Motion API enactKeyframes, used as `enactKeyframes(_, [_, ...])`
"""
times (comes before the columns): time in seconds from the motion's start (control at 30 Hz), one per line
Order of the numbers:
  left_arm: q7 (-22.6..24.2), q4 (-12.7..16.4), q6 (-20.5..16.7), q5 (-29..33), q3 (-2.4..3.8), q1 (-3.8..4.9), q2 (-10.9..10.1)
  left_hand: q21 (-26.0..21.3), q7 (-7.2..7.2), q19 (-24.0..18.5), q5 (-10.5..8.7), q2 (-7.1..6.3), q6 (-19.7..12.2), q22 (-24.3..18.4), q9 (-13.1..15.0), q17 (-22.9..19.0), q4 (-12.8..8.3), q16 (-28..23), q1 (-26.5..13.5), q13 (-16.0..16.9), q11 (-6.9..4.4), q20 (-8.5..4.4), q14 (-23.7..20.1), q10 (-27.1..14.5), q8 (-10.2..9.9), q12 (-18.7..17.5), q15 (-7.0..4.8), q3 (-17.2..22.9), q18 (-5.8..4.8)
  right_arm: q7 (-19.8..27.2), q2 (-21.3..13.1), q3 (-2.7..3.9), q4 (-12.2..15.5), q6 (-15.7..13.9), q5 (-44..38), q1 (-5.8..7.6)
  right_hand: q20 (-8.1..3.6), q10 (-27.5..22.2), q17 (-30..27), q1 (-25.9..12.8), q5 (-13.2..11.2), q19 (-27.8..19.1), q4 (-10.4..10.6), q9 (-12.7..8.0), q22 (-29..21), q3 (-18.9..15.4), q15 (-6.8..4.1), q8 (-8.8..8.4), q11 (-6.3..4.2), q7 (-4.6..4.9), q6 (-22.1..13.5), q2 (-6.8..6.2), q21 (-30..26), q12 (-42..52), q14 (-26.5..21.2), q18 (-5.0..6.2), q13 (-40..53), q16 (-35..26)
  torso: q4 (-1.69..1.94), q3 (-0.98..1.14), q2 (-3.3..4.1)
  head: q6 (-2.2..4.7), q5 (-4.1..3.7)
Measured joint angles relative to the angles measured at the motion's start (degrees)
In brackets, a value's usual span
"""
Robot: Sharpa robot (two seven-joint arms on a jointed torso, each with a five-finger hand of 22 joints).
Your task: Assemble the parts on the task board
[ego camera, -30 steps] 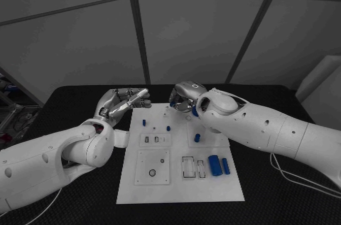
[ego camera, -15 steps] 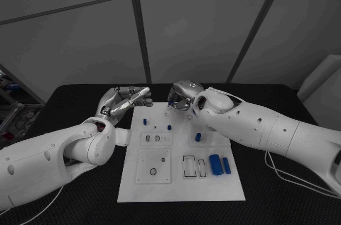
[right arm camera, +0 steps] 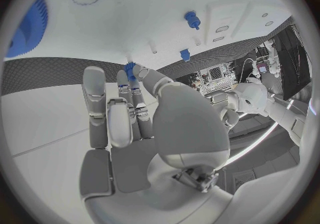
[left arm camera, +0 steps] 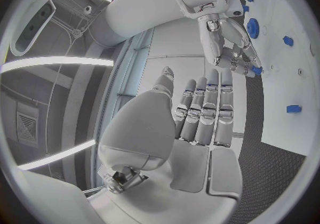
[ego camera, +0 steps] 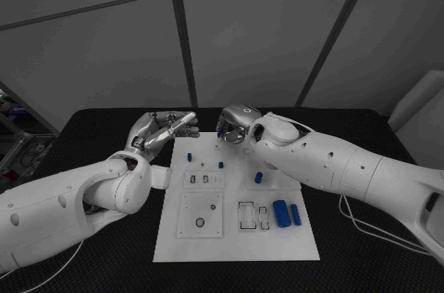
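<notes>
The white task board [ego camera: 236, 232] lies in the middle of the black table. My right hand [ego camera: 237, 125] hovers over the board's far edge and pinches a small blue part [right arm camera: 130, 69] between thumb and fingertip; the same part [left arm camera: 256, 70] is visible in the left wrist view. My left hand [ego camera: 165, 130] is raised just off the board's far left corner, fingers stretched out and holding nothing. A blue gear [right arm camera: 26, 28] lies on the board below the right hand. Small blue pegs [ego camera: 190, 157] [ego camera: 220, 165] [ego camera: 259, 176] stand on the far half.
Two larger blue cylinders [ego camera: 281, 213] [ego camera: 294, 214] lie side by side near the board's right edge, next to rectangular slots [ego camera: 246, 216]. A round hole [ego camera: 199, 223] sits in the near left panel. Black table [ego camera: 74, 145] surrounds the board.
My right hand has drifted a little to the left and down toward the board with the blue part still pinched. The left hand has hardly moved.
</notes>
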Motion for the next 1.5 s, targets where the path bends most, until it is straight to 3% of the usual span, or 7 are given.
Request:
enactKeyframes(0.6, [0.0,0.0,0.0,0.0,0.01,0.09,0.0,0.0,0.00,0.0,0.00,0.00,0.0,0.0,0.0,0.0,0.0,0.0,0.0,0.0,0.00,0.00,0.0,0.0,0.0,0.0,0.00,0.0,0.00,0.0,1.1,0.03,-1.8,2.5,0.0,0.14,0.22,-0.1,0.0,-0.2,-0.2,-0.2,0.2,0.0,0.0,0.2,0.00,-0.34,0.10,0.09,-0.1,-0.16,0.0,-0.6,0.0,0.01,0.1,0.0,-0.03,0.03,0.04,-0.26,0.15])
enactKeyframes(0.97, [0.0,0.0,0.0,0.0,0.01,0.12,0.0,0.0,0.00,0.0,0.00,0.00,0.0,0.0,0.0,0.0,0.0,0.0,0.0,0.0,0.00,0.00,0.0,0.0,0.0,0.0,0.00,0.0,0.00,0.0,1.9,-0.05,-2.8,2.8,0.0,0.02,0.80,-2.0,0.1,-0.9,-0.4,-0.8,0.7,-0.3,0.2,0.7,0.02,-1.30,1.03,0.74,-2.0,-0.93,0.3,-1.7,0.0,0.01,-0.2,0.2,-0.03,0.01,0.04,-0.34,0.22])
enactKeyframes(1.17, [0.0,0.0,0.0,0.0,0.01,0.13,0.0,0.0,0.00,0.0,0.00,0.00,0.0,0.0,0.0,0.0,0.0,-0.4,0.0,0.0,0.15,0.00,0.0,-0.1,-0.3,0.0,0.00,0.0,0.00,0.0,2.0,-0.06,-2.9,3.4,0.0,0.02,1.28,-4.1,-0.2,-1.5,-0.5,-1.3,1.0,-0.8,-0.1,1.0,0.75,-1.32,1.63,1.18,-4.2,-1.49,0.3,-1.9,-0.1,0.01,-0.5,0.2,-0.03,0.00,0.04,-0.37,0.26])
enactKeyframes(1.37, [0.0,0.0,0.0,0.0,0.02,0.15,0.0,0.0,0.00,0.0,0.00,0.00,0.0,0.0,0.0,0.0,0.0,-0.4,0.0,0.0,0.14,0.00,0.0,-0.1,-0.3,0.0,0.00,0.0,0.00,0.0,1.9,-0.08,-3.0,3.8,0.0,0.00,2.20,-11.3,-3.6,-1.7,-1.0,-5.3,1.4,-1.5,-5.4,0.6,1.87,-1.32,2.84,1.65,-10.2,-3.52,-2.6,-2.0,0.0,0.01,-1.9,-1.4,-0.04,0.00,0.04,-0.38,0.27])
enactKeyframes(1.47, [-0.1,-0.1,0.0,0.0,0.02,0.15,0.0,0.0,0.00,0.0,0.00,0.00,0.0,0.0,0.0,0.0,0.0,-0.4,0.0,0.0,0.14,0.00,0.0,-0.1,-0.3,0.0,0.00,0.0,0.00,0.0,1.6,-0.08,-2.7,3.8,0.0,0.00,2.66,-14.3,-6.2,-1.3,-1.0,-7.5,1.3,-1.5,-8.3,-0.7,2.29,-1.32,3.36,1.04,-12.2,-3.91,-4.6,-2.0,0.0,0.10,-2.4,-3.0,-0.06,0.02,0.05,-0.38,0.27])
enactKeyframes(1.5, [-0.1,-0.1,0.1,0.0,0.02,0.15,0.0,0.0,0.00,0.0,0.00,0.00,0.0,0.0,0.0,0.0,0.0,-0.4,0.0,0.0,0.14,0.00,0.0,-0.1,-0.3,0.0,0.00,0.0,0.00,0.0,1.3,-0.08,-2.4,3.7,0.0,0.00,2.78,-15.0,-6.9,-1.3,-1.0,-7.7,1.2,-1.5,-8.6,-1.1,2.49,-1.32,3.46,0.85,-12.4,-3.91,-4.8,-2.0,-0.2,0.73,-2.4,-3.3,-0.07,0.03,0.05,-0.38,0.26])
